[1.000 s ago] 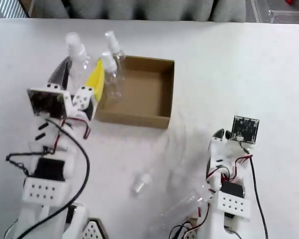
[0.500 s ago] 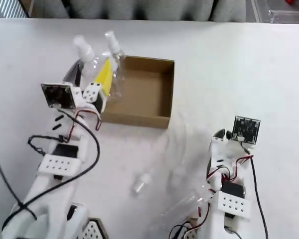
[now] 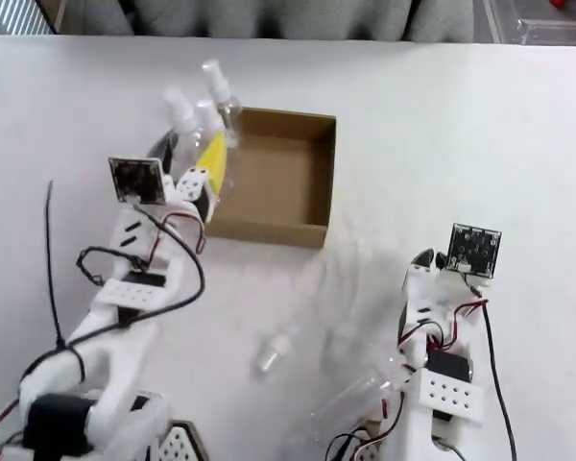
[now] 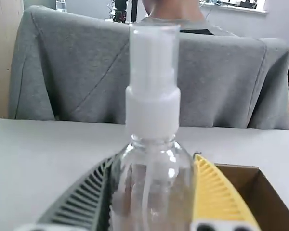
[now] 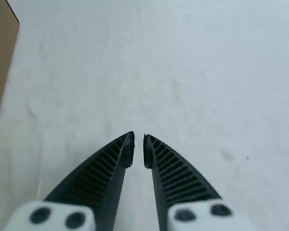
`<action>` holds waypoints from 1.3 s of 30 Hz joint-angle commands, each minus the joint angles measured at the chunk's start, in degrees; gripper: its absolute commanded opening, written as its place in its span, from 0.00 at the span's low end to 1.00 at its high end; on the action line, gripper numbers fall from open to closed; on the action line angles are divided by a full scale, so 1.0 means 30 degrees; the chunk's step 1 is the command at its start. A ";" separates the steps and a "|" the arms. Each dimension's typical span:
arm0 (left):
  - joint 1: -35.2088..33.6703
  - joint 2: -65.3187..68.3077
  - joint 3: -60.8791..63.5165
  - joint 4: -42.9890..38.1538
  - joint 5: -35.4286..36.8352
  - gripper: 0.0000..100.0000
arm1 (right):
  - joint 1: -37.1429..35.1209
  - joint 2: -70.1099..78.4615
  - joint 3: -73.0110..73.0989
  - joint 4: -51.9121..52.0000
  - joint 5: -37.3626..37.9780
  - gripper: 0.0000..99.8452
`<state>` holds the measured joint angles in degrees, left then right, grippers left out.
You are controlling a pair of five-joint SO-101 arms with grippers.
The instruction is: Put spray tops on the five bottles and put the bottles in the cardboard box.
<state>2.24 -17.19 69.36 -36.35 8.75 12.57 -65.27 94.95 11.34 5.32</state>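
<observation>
The left jaws are clamping a capped bottle [image 4: 151, 178] upright at the left wall of the box [image 3: 269, 230], so boxing is under way. Next, it is likely needing carrying over that wall and lowering. The right jaws are idling nearly together, empty.

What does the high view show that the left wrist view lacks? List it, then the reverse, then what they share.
High view: the right tool over the table, a small loose clear piece in front of the cardboard box, two other capped bottles standing in it. Left wrist view: a person behind the table. Shared: the left tool shut on a capped bottle, next to the cardboard box.
</observation>
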 commanded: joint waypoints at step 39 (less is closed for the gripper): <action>0.0571 0.4059 -0.0469 -0.3223 0.0000 0.02 | 0.0103 -0.0278 0.0117 -0.0454 0.0264 0.02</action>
<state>3.30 -4.70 67.96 -45.05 8.66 12.57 -65.27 94.95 11.16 5.32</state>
